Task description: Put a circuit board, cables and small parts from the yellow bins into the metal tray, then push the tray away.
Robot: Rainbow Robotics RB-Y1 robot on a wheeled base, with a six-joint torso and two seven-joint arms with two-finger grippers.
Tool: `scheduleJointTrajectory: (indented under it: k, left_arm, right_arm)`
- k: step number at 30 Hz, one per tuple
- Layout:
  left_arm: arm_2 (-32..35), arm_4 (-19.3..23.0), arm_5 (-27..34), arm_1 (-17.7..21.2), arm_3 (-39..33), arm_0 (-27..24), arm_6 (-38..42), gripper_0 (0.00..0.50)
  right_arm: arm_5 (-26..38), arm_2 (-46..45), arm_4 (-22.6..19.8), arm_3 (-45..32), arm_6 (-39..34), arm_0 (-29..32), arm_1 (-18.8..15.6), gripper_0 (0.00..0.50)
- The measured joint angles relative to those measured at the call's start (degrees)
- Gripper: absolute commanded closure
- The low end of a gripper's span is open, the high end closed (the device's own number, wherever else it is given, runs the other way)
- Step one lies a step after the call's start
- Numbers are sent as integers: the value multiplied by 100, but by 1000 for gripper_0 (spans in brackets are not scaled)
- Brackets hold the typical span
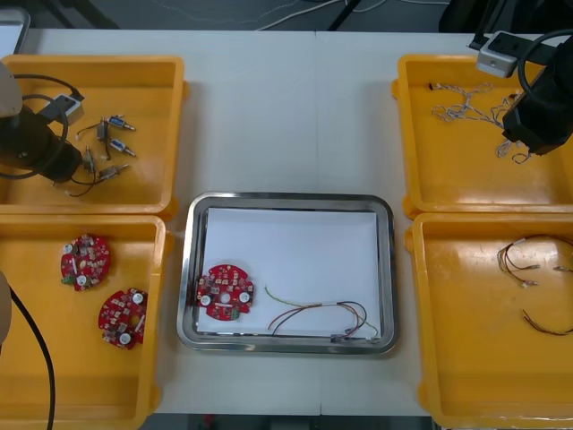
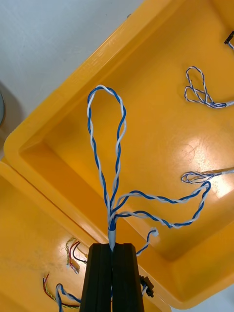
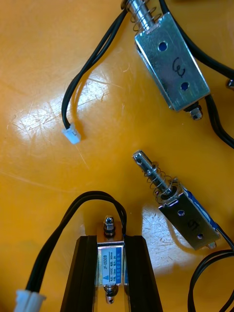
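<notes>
Left side: my left gripper point(image 3: 111, 243) is down in the far-left yellow bin point(image 1: 148, 179). Its jaws are closed narrowly on a small metal part point(image 3: 111, 265) bearing a blue label, with one finger point(image 3: 85, 278) against each flank. That part's black cable point(image 3: 92, 200) loops out past the fingertips and runs back to a white connector point(image 3: 27, 298) beside the finger. Two more small metal parts, each with a spring on its pin, lie on the bin floor beyond my fingertips. One point(image 3: 187, 219) is just beside the held part, the other point(image 3: 170, 61) is farther off, and both are clear of my fingers. Right side: my right gripper point(image 2: 113, 246) is over the far-right yellow bin point(image 1: 448, 170). Its jaws are pressed together on the sleeved end of a twisted blue and white cable point(image 2: 111, 224), whose long loop stands out past the fingertips. I cannot tell whether the rest of it is off the bin floor. Other blue and white cables point(image 2: 197, 92) lie in the same bin. The near-right yellow bin point(image 1: 466, 340) holds red and yellow cables point(image 1: 537, 269). The metal tray point(image 1: 391, 269) sits between the bins, white inside. It contains a round red circuit board point(image 1: 224, 291) against its left wall toward the near corner. To the right of that board, a red and yellow cable point(image 1: 322, 318) lies along the near wall. Two further circuit boards point(image 1: 85, 260) point(image 1: 123, 315) lie apart in the near-left yellow bin point(image 1: 36, 358).
</notes>
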Motion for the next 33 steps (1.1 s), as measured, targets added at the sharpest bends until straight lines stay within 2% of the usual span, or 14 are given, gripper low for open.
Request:
scheduleJointTrajectory:
  k: [5, 17, 26, 33]
  left_arm:
    - [3, 14, 183, 0, -149, 2, 0, 500]
    - [26, 369, 1211, 33, -843, 4, 0, 500]
    - [-55, 535, 2119, 104, -1804, 5, 2, 500]
    - [-97, 949, 2785, 196, -2147, 5, 81, 500]
  right_arm:
    - [0, 0, 0, 0, 0, 0, 0, 500]
    - [1, 0, 0, 0, 0, 0, 0, 500]
    - [1, 0, 0, -2, 0, 0, 0, 500]
    - [2, 0, 0, -2, 0, 1, 0, 500]
